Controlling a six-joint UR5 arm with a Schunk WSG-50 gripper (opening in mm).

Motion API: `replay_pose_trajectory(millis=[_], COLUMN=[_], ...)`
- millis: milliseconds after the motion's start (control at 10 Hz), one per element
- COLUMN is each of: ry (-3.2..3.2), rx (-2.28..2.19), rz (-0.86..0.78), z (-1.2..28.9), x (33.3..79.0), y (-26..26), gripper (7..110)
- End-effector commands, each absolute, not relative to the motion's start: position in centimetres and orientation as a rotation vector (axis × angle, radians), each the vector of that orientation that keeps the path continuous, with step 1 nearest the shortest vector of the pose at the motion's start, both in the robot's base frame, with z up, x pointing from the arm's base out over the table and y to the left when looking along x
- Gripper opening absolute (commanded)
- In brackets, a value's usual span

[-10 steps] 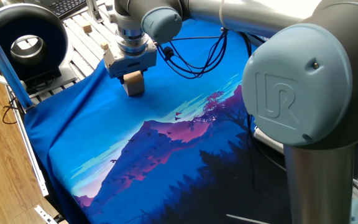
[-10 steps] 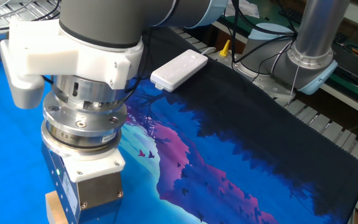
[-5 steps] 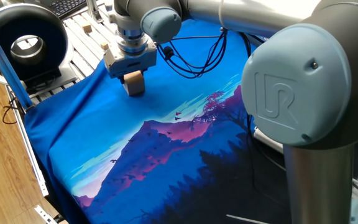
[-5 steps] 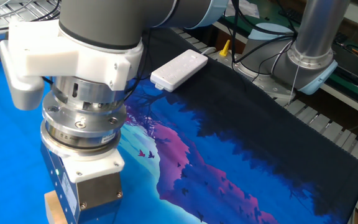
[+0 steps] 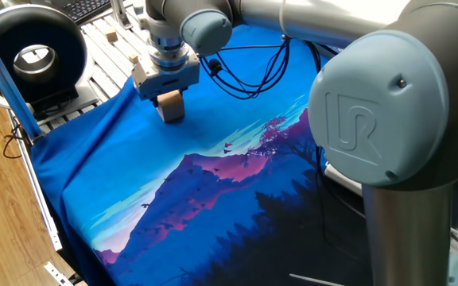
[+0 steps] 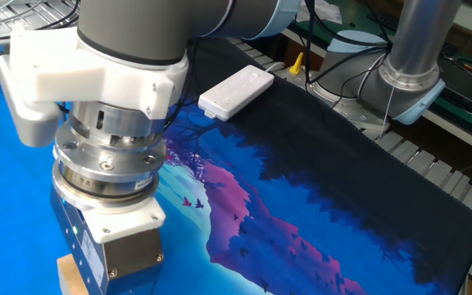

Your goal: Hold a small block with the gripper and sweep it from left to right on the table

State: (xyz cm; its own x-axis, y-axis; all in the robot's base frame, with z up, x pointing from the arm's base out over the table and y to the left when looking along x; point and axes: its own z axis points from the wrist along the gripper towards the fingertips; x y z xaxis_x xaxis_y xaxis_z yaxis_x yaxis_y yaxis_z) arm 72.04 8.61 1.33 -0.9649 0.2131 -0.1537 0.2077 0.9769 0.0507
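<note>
Barely moving, the gripper (image 5: 170, 102) still clamps the small block (image 5: 171, 108).

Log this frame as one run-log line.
gripper: shut on small block | block: resting on table, blue sky area of the cloth | nearby: white remote on cloth's dark edge | phase: sweep

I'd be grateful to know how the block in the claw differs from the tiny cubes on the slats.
The block is far larger than the tiny cubes. It sits on the blue cloth; they lie on bare slats. The claw is shut on it; they lie loose. All are light wood.
</note>
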Motion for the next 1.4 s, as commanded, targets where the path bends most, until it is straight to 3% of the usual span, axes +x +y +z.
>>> replay_pose_trajectory(millis=[0, 100, 400, 600, 700, 900, 1300], ry=[2.949, 2.949, 2.948, 2.962, 2.976, 3.007, 3.100], rx=[0.249, 0.249, 0.232, 0.223, 0.211, 0.146, 0.050], rz=[0.083, 0.081, 0.068, 0.059, 0.064, 0.062, -0.181], z=[1.5, 1.5, 1.7, 3.6, 4.8, 7.2, 9.3], x=[72.7, 72.7, 72.7, 72.0, 71.6, 70.6, 69.2], y=[9.0, 9.0, 8.8, 8.6, 8.4, 7.4, 0.5], gripper=[66, 107, 107, 107, 88, 88, 88])
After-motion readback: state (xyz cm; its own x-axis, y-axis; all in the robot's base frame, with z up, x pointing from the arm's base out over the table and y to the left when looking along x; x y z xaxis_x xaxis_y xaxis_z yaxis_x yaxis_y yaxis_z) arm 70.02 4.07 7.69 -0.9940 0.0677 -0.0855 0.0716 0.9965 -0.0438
